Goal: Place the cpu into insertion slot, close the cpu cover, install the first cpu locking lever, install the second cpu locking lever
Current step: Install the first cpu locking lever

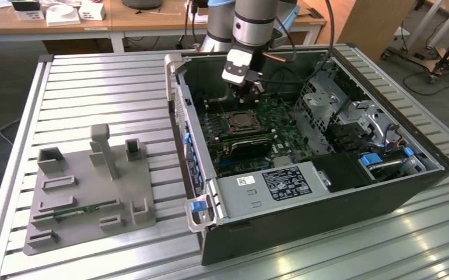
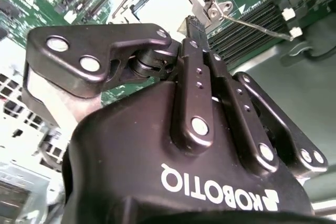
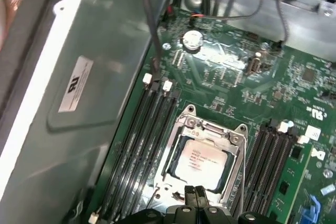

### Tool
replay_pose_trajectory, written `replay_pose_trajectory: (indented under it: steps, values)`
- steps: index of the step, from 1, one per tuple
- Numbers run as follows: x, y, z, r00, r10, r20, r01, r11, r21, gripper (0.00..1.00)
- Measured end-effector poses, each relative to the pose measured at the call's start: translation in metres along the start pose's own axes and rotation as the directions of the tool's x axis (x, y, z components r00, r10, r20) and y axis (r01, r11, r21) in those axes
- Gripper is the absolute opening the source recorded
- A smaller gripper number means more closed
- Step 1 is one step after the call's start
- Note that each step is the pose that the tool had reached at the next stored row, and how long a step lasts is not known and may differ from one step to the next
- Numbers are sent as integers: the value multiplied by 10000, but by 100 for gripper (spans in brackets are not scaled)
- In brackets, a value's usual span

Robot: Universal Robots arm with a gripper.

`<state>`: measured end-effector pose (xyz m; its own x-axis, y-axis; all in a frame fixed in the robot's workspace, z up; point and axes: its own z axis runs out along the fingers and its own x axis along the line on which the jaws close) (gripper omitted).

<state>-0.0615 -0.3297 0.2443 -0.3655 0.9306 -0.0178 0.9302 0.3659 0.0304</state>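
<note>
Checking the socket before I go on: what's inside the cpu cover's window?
The cpu fills the window of the cpu cover, its silver-grey top showing some small print. Anything beneath the chip is covered, and the gripper hides part of one frame edge.

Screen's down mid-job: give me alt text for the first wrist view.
The cpu lies in the window of the cpu cover, which looks flat down, on a green motherboard. The gripper, fingers shut, is at one edge of the cover. Long black memory slots run along two opposite sides of it.
</note>
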Motion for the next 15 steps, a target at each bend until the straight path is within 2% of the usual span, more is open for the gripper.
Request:
replay_pose_trajectory:
  steps: [4,9,11,15]
  values:
    - [0,0,9,9973,-727,-22,727,9974,-13,10]
    - [2,-3,13,9878,-1558,-43,1558,9878,-31,10]
    - [7,-20,12,9847,-1743,-47,1743,9847,-34,10]
    - [42,-106,10,9824,-1865,-50,1865,9825,-37,10]
